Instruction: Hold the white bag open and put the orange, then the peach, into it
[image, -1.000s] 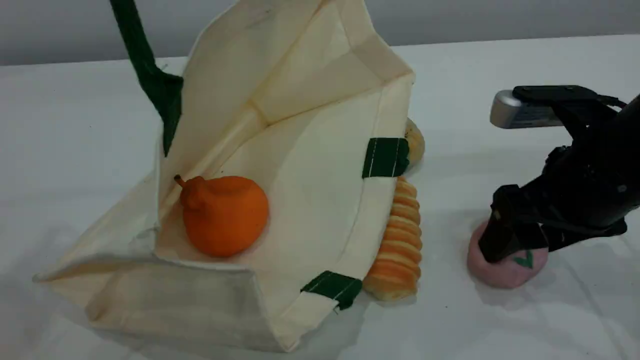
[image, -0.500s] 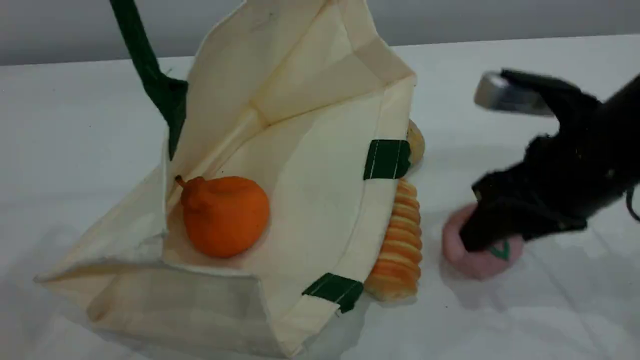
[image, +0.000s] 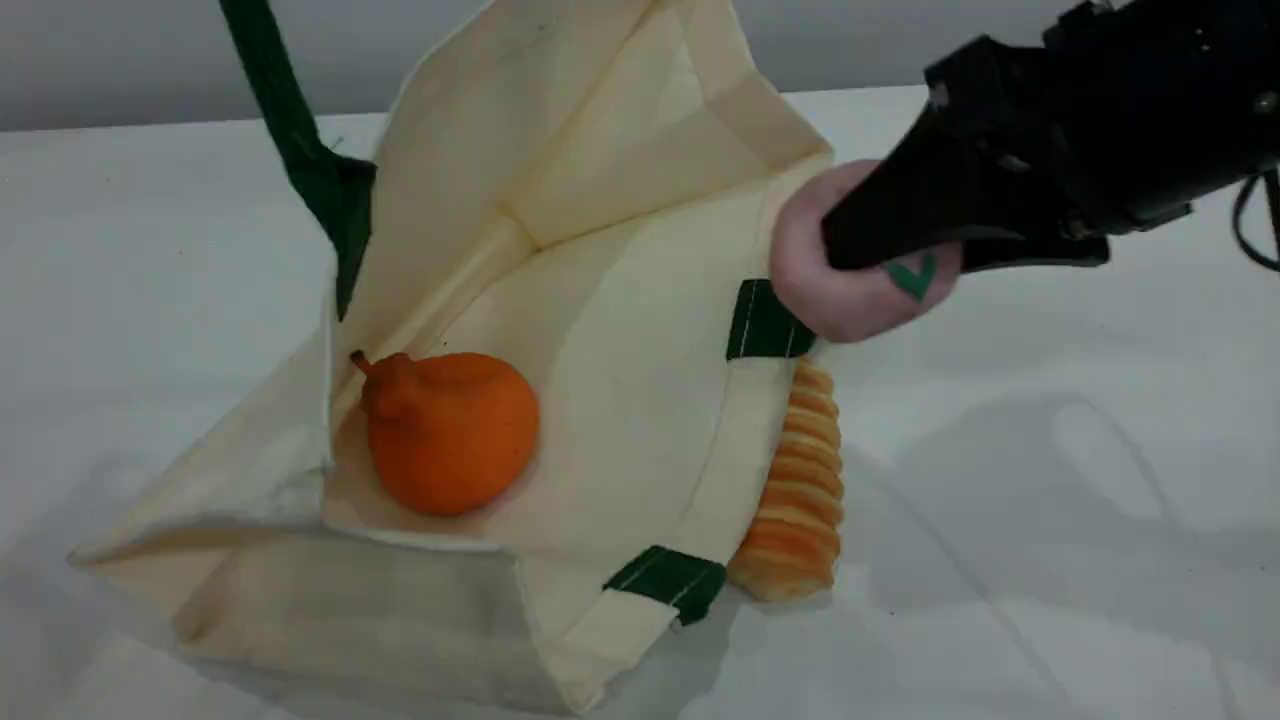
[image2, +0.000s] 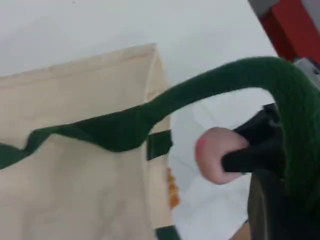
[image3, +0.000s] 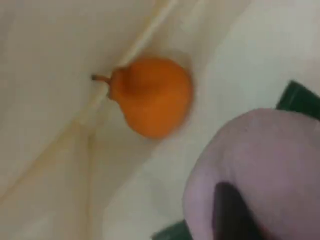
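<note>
The white bag lies tipped open on the table, its mouth toward the camera. The orange rests inside it, and the right wrist view looks down on the orange as well. My right gripper is shut on the pink peach and holds it in the air over the bag's right rim, by a green tab. The peach fills the lower right of the right wrist view. My left gripper is shut on the green rope handle, which holds that side of the bag up.
A long orange-striped bread roll lies on the table against the bag's right rim, below the peach. White tabletop stretches to the right. A red object shows at the top right of the left wrist view.
My right gripper closed on the peach, lifted it off the table and carried it up and left to the bag's right rim. The bag and orange stayed put.
</note>
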